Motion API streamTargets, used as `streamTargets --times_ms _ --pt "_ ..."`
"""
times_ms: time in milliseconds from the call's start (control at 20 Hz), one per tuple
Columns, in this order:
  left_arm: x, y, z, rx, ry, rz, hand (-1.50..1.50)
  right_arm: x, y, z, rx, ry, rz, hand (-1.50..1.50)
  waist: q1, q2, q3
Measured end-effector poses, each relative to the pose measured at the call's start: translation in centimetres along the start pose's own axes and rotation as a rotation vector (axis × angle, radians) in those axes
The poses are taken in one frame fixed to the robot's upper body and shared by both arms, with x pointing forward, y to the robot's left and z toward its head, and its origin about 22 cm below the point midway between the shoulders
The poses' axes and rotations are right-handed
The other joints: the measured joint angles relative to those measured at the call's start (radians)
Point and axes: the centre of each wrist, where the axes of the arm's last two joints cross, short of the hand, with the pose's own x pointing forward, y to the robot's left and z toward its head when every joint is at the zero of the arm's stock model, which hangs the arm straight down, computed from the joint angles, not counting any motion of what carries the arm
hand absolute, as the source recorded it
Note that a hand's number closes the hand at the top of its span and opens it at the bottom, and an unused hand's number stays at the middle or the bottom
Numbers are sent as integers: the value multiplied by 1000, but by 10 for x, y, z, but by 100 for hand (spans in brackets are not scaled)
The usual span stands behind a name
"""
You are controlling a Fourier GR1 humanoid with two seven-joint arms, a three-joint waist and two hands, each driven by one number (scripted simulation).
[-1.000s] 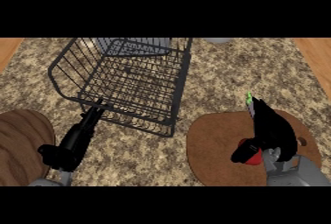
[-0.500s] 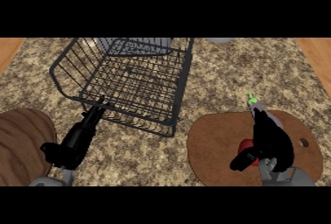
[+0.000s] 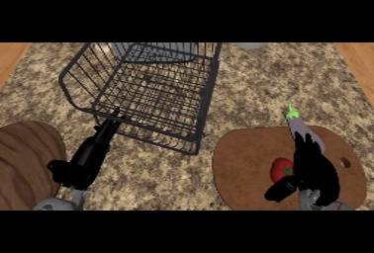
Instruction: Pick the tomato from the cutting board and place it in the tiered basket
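I'm at the grasp step. The tomato [image 3: 282, 169] lies on the cutting board [image 3: 245, 165], right of the tiered basket [image 3: 146, 94]. My right hand [image 3: 314, 168] sits against the tomato's right side, thumb low beside it, fingers straight, holding nothing yet. Next I judge it must curl round the tomato, then lift toward the basket. My left hand [image 3: 91, 155] hovers above the surface at the basket's near edge, fingers straight.
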Motion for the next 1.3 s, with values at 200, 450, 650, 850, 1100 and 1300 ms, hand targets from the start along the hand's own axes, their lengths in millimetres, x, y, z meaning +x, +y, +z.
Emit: streamTargets --times_ms 200,450,650,850,1100,1300 --pt "0 -1 -1 -2 0 -1 0 -1 11 -2 2 10 7 -150 4 -1 -1" --pt "-1 0 -3 -15 -4 0 0 0 12 -2 -49 -33 -26 150 8 -6 -5" --pt "-2 -1 -3 -10 -2 -4 0 6 16 3 -96 -61 -31 150 8 -8 -7" --pt "-1 -4 -4 -1 2 -8 0 12 18 2 -115 -73 -36 150 10 -7 -4" --pt "-1 -4 -3 2 -1 -4 0 -8 13 -3 -120 -135 14 150 9 -5 0" --pt "0 -1 -2 1 6 -1 0 -37 6 -6 -125 -243 100 150 5 -4 -2"
